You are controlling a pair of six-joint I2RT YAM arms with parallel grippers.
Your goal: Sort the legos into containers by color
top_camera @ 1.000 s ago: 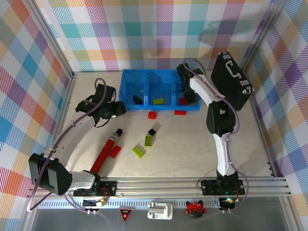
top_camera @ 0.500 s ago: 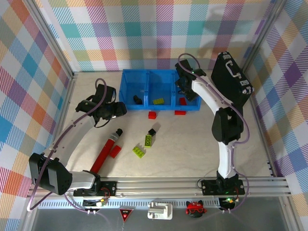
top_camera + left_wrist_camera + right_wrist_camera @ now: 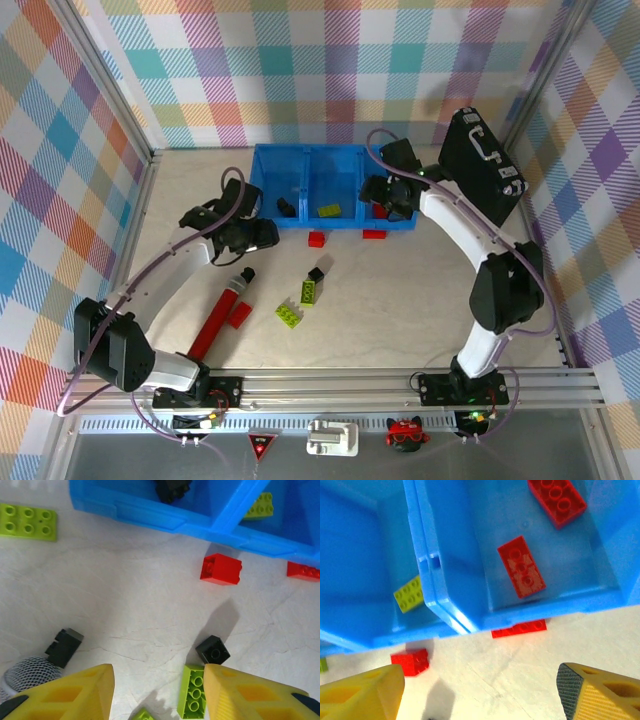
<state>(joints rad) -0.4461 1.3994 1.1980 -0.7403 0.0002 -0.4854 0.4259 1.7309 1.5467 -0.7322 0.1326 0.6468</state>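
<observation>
Three joined blue bins stand at the back: a black lego in the left one, a lime one in the middle, two red ones in the right. My right gripper hangs open over that bin's front lip, above a flat red lego and a red brick on the table. My left gripper is open and empty over a lime brick and a black brick. Another black lego lies left of it.
A long red cylinder with a mesh tip lies left of centre, with a red lego beside it. A second lime brick lies nearer the front. A lime plate lies by the left bin. A black hard case leans at the back right.
The left gripper has moved right, toward the loose bricks at centre. The right arm has swung round and its gripper has come forward over the right bin's front lip.
</observation>
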